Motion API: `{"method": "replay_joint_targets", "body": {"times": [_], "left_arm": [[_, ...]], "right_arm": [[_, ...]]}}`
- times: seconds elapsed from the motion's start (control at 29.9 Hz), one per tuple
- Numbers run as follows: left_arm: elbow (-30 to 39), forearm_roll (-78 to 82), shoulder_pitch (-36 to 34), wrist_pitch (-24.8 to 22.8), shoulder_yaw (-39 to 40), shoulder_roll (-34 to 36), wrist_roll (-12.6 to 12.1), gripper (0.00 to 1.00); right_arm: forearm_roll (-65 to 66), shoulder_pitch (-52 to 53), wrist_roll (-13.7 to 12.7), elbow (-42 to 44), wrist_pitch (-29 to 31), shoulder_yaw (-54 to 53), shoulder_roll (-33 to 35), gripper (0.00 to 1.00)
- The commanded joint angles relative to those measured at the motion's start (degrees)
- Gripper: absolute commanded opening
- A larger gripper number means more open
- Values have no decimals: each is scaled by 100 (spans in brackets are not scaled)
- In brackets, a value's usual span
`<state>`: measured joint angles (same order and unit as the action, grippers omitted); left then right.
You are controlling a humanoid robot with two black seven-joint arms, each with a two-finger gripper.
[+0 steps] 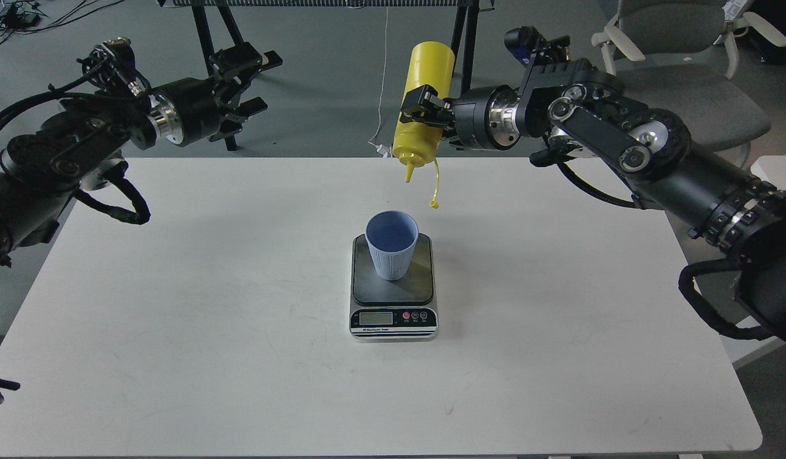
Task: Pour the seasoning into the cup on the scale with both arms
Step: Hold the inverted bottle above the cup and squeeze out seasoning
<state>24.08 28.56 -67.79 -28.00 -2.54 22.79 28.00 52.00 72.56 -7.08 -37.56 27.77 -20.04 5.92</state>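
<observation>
White table [208,306], grey office chair [686,70] behind right, black stand legs [209,38] on grey floor [329,83].

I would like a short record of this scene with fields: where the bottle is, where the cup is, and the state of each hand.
bottle: yellow squeeze bottle, upside down, nozzle pointing down, cap hanging open on its tether
held by: right hand, closed on the bottle's middle
cup: light-blue cup, upright on the scale
bottle versus cup: above it and apart
left hand: open, holding nothing, off to the left
table: white
</observation>
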Motion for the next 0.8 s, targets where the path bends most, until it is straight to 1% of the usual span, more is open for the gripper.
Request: {"method": "replay_joint_targets", "body": {"times": [0.0, 0.23, 0.77], "left_arm": [[0, 0, 3, 0, 0, 6, 0, 99], [0, -8, 20, 0, 0, 23, 0, 99], [0, -9, 38, 0, 0, 50, 0, 99]], "right_arm": [[204, 21, 22, -6, -79, 211, -126, 17], [556, 30, 40, 12, -246, 352, -302, 17], [601, 162, 40, 231, -439, 563, -548, 17]]}}
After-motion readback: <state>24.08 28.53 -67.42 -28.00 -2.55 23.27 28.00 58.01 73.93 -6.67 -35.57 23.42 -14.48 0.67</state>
